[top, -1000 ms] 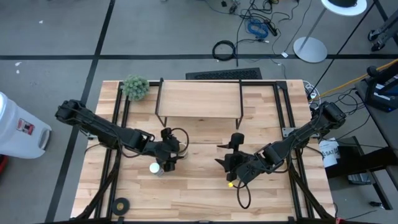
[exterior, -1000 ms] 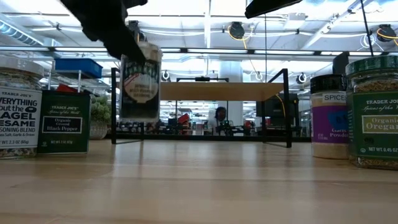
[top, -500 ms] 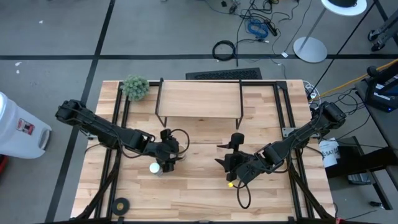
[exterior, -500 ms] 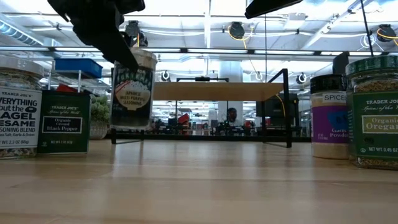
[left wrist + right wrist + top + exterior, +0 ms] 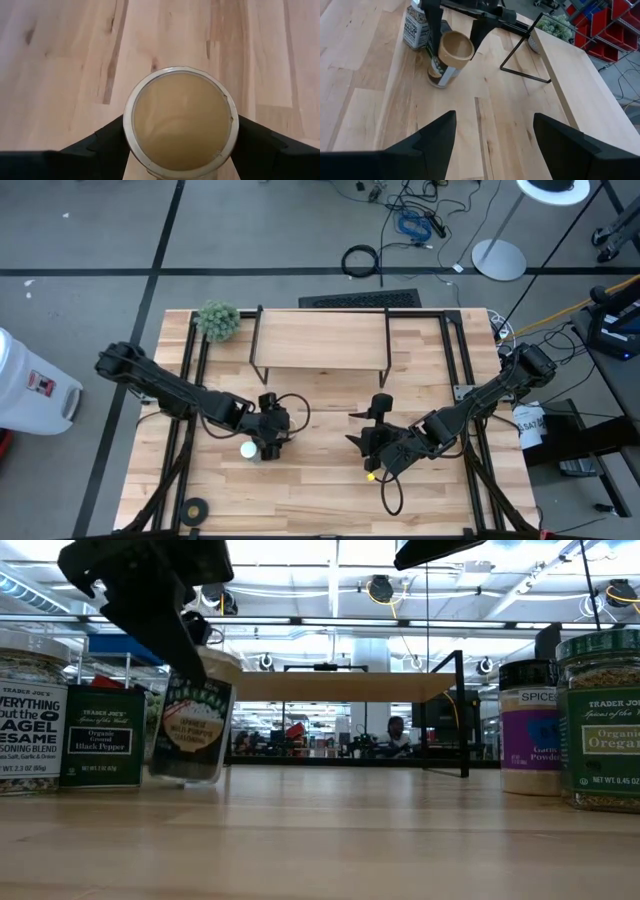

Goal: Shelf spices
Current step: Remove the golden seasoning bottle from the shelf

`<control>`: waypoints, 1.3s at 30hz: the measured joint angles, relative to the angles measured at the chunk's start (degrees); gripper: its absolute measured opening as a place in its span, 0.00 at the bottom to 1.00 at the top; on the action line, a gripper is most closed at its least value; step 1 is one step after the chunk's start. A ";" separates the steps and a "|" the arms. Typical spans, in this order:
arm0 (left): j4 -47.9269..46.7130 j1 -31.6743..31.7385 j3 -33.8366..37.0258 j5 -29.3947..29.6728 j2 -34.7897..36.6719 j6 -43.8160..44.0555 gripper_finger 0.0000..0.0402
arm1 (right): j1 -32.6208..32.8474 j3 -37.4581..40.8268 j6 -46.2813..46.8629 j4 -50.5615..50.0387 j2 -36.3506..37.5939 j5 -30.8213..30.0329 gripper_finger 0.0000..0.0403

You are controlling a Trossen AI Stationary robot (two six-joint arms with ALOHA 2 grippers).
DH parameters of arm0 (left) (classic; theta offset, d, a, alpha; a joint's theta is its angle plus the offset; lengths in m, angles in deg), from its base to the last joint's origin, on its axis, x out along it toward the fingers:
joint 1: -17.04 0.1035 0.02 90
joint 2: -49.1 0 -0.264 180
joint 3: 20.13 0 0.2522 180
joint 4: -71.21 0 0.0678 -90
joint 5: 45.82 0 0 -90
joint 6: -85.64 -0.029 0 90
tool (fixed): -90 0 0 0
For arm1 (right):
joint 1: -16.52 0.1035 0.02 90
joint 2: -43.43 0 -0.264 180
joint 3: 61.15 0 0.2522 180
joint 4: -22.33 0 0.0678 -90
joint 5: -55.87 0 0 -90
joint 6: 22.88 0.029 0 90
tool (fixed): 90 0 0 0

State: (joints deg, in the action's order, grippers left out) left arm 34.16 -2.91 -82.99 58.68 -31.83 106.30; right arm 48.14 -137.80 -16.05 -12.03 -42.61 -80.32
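Jar tilted in the left gripper, low over the table.
Fingers clamp its tan lid, near of the shelf; the right gripper waits unclenched, holding nothing.

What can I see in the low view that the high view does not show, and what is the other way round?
Only the low view shows the labels: a bagel seasoning jar, a black pepper tin, a purple-labelled jar and an oregano jar.

Only the high view shows the whole right pincer, open and empty, the whole green plant ball and a black tape roll.

Both show the shelf with nothing on its board, and the left pincer holding the tan-lidded jar, tilted near the table.
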 joint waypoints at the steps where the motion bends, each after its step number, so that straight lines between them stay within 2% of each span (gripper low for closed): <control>1: 0.09 0.00 -0.02 0.04 -0.35 0.15 0.71 | 0.00 0.00 0.00 -0.06 0.00 0.00 0.63; 6: 0.66 0.04 -0.07 0.23 -1.09 1.84 0.71 | 0.00 0.00 0.00 -0.06 0.00 0.00 0.63; 16: -0.20 -0.16 -0.04 -0.92 -0.92 2.94 0.82 | 0.00 0.00 0.98 -1.14 0.00 -0.01 0.63; 28: -2.36 -0.13 -2.85 -0.85 -0.74 2.56 0.82 | 0.00 0.00 1.48 -1.13 0.00 0.00 0.63; 31: -5.34 -0.13 -4.46 0.49 -0.74 2.45 0.83 | 0.00 0.00 1.53 -1.40 0.00 0.00 0.63; 35: -7.77 -0.15 -6.85 5.46 -0.72 0.98 0.83 | 0.00 0.00 1.75 -1.52 0.00 -0.01 0.63; 39: -8.98 -0.15 -9.08 6.59 -0.71 0.97 0.83 | 0.00 0.00 2.58 -1.52 0.00 0.00 0.63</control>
State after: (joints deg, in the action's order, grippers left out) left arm 25.18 -3.06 -92.07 65.27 -32.54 107.27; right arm 48.14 -137.80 -13.47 -13.56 -42.61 -80.33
